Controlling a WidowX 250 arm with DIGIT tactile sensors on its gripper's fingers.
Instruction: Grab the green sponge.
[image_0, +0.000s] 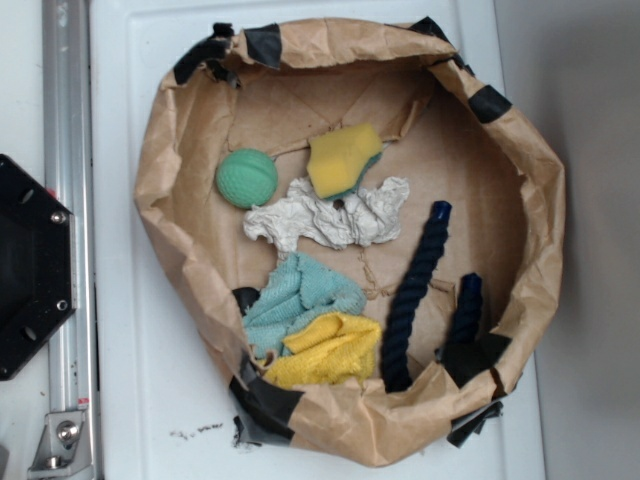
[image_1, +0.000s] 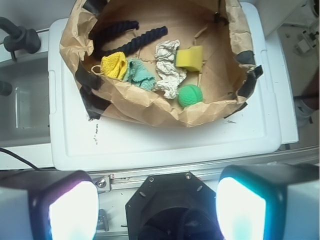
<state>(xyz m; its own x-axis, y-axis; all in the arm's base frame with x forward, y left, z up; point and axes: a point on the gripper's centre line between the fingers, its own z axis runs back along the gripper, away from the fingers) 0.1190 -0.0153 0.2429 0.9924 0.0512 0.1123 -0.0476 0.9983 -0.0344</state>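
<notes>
The green sponge (image_0: 343, 159) is a yellow foam square with a thin dark-green layer underneath, lying inside the brown paper basket (image_0: 520, 150) near its far side, resting partly on a crumpled white paper (image_0: 330, 218). The wrist view shows the sponge (image_1: 190, 57) beyond the green ball (image_1: 190, 95). My gripper (image_1: 157, 210) is open, its two glowing fingers (image_1: 70, 212) wide apart, held high over the black robot base (image_1: 170, 207), well short of the basket. Nothing is between the fingers. The exterior view does not show the gripper.
In the basket also lie a green textured ball (image_0: 246, 178), a teal terry cloth (image_0: 300, 295), a yellow cloth (image_0: 325, 352) and a dark blue rope (image_0: 415, 290). The basket stands on a white tray (image_0: 150, 380). A metal rail (image_0: 65, 120) runs at the left.
</notes>
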